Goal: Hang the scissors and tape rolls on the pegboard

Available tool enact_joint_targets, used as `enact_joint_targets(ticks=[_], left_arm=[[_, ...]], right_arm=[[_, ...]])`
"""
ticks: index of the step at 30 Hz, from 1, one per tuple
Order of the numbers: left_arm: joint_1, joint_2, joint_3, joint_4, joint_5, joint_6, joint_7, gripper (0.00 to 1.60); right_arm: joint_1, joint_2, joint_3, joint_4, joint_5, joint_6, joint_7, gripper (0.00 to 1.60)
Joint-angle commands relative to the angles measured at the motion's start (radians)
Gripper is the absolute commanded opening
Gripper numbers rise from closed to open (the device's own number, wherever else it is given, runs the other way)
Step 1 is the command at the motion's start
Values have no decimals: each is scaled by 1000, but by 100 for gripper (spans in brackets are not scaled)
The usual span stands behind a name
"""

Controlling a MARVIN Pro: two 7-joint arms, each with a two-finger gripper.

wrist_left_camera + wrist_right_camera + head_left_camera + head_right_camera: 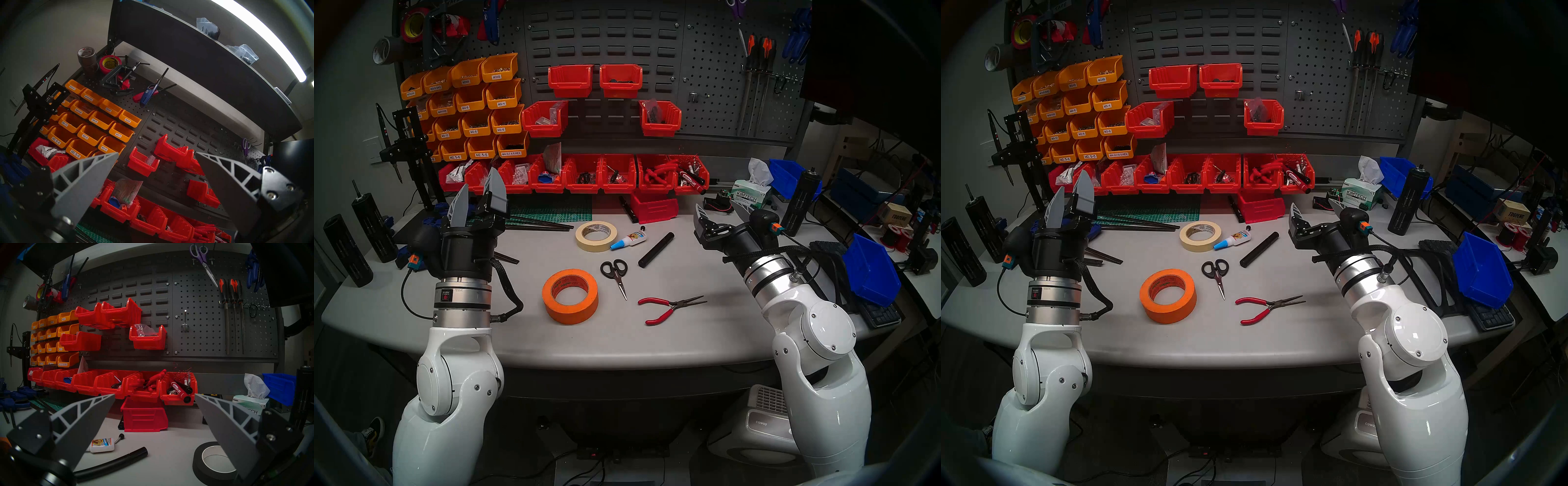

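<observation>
The scissors [614, 273], the cream masking tape ring [596, 236] and the orange roll [570, 296] are seen lying flat on the grey surface [687, 325], well apart from the pegboard [717, 68] behind. Both the left gripper [476, 190] and the right gripper [154, 396] are held raised above the surface, fingers spread and empty.

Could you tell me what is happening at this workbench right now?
Nothing is being handled yet. The left gripper and right gripper are both open and empty, raised above the table. The black-handled scissors, the cream masking tape and the orange tape roll lie on it, waiting to be hung on the pegboard.
</observation>
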State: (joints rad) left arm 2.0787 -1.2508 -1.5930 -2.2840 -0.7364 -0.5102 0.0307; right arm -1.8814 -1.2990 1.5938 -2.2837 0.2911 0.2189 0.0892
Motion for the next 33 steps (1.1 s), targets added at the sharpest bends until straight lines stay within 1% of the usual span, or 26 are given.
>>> enact_joint_targets(ticks=[1, 2, 3, 4, 5, 7, 8, 11, 12, 15, 16, 17, 19, 20, 22, 24, 28, 30, 33], left_arm=[[-8, -1, -2, -27, -1, -6, -2, 160], [-8, -1, -2, -27, -1, -6, -2, 160], [-8, 0, -2, -27, -1, -6, -2, 160], [-8, 0, -2, -26, -1, -6, -2, 160], [-8, 0, -2, -26, -1, -6, -2, 160], [-8, 0, -1, -26, -1, -6, -2, 160], [-8, 0, -1, -26, 0, -6, -2, 160], [-9, 0, -1, -26, 0, -6, -2, 160], [-9, 0, -1, -25, 0, -6, -2, 160], [-9, 1, -1, -25, 0, -6, -2, 160], [-9, 1, -1, -25, 0, -7, -2, 160], [-9, 1, -1, -25, 0, -7, -2, 160], [-9, 1, -1, -25, 0, -7, -2, 160], [-9, 1, -1, -25, 0, -7, -1, 160], [-9, 1, -1, -25, -1, -7, -1, 160], [-9, 1, -1, -26, -1, -7, -1, 160], [-9, 2, -1, -26, -1, -7, -1, 160], [-9, 2, -1, -26, -1, -7, -1, 160], [-9, 2, -1, -26, -1, -7, -1, 160]], right_arm=[[19, 3, -30, -53, 28, 82, 14, 160], [18, -2, -39, -58, 41, 101, 19, 160], [19, -7, -48, -62, 38, 109, 13, 160], [21, 2, -55, -70, 36, 128, 19, 160], [25, -7, -60, -76, 46, 141, 16, 160], [36, 3, -71, -92, 50, 186, 24, 160], [41, -2, -78, -98, 62, 198, 26, 160], [60, -1, -102, -123, 65, 273, 24, 160], [66, 5, -110, -131, 74, 300, 35, 160], [80, 12, -138, -152, 74, 351, 31, 160], [85, 10, -143, -159, 73, 378, 31, 160], [97, 9, -149, -160, 74, 412, 30, 160], [106, 13, -164, -160, 76, 441, 26, 160], [118, 18, -172, -160, 72, 478, 27, 160], [122, 13, -188, -160, 75, 500, 20, 160], [130, 9, -207, -160, 79, 555, 21, 160], [147, 25, -253, -160, 66, 622, 17, 160], [150, 13, -273, -160, 71, 653, 8, 160], [159, 19, -306, -160, 63, 700, 2, 160]])
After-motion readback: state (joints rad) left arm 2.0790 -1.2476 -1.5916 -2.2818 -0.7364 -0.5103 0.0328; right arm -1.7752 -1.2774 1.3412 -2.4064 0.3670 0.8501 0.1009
